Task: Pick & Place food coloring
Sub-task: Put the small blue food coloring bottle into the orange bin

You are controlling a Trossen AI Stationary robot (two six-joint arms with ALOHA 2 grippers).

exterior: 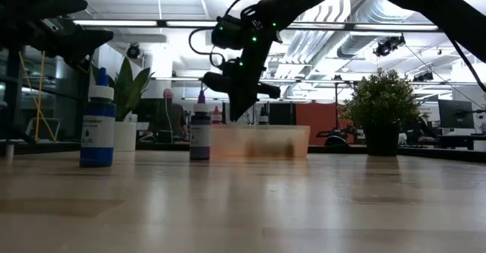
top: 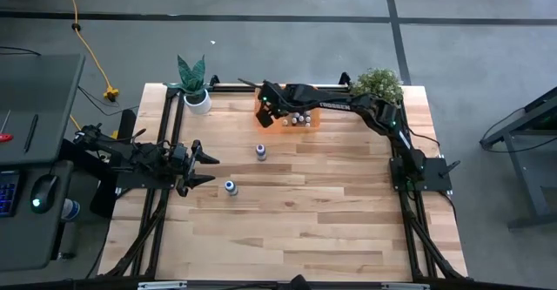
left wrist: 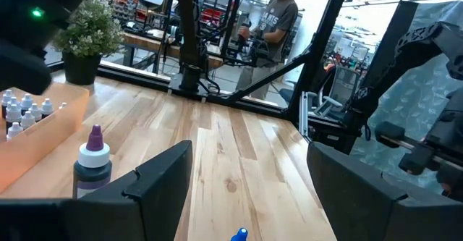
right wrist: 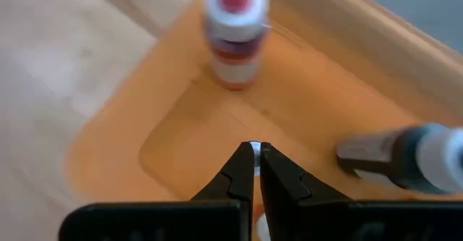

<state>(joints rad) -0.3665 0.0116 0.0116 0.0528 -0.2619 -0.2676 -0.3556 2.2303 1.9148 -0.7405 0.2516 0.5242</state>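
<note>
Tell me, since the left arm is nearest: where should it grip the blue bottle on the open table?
Probably around the blue bottle's straight body, below the narrow cap, coming from the left gripper's side with jaws level. It stands upright and apart from the purple-capped bottle, so both flanks look free.

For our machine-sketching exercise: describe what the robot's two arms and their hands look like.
Both arms are dark, nearly black, jointed links. The right arm carries white TROSSEN lettering, green indicator lights show near its wrist in the low view, and a thin black cable loops there. Each hand has two dark fingers with narrow pointed tips.
</note>
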